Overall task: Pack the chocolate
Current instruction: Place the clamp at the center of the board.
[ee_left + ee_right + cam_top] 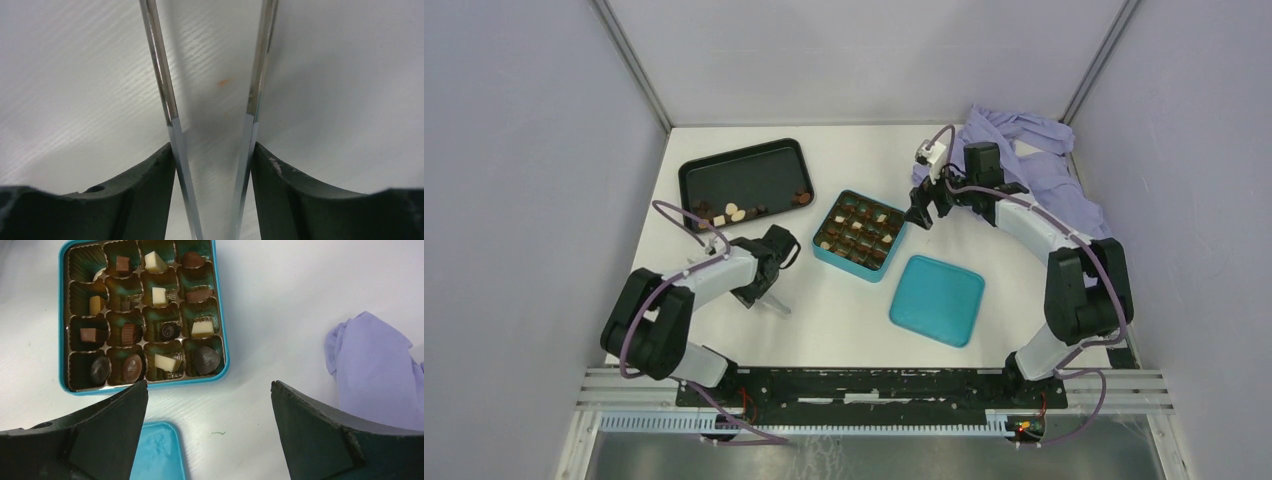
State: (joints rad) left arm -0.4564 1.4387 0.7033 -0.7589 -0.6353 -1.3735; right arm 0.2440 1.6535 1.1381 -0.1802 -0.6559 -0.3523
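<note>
Left end effector [767, 280] stands over the near left part of the bench [844, 330], apart from the tray and the box. In the left wrist view its fingers [150, 180] press on the outer sides of a pair of metal tweezers [170, 105], so it is holding the tweezers; the two blades spread apart toward the top of that view with only bare bench and a small orange speck [223, 81] between them, and their tips are out of sight. Right end effector [921, 212] hangs just beside the right side of the teal box [844, 262], its fingers [115, 425] spread wide with nothing between them. The chocolate [732, 212] lies in two places. A loose group of dark, tan and white pieces sits along the near edge of the black tray [749, 175], which lies toward the far left corner of the bench. The rest sit singly in the cells of the brown grid insert of the box at mid bench. Nearly every cell seen from the right wrist holds a piece; one corner cell cannot be judged. The teal lid [937, 300] lies flat on the bench, toward the near edge and to the right of the box, not touching it. A purple cloth [1044, 165] is bunched at the far right corner.
</note>
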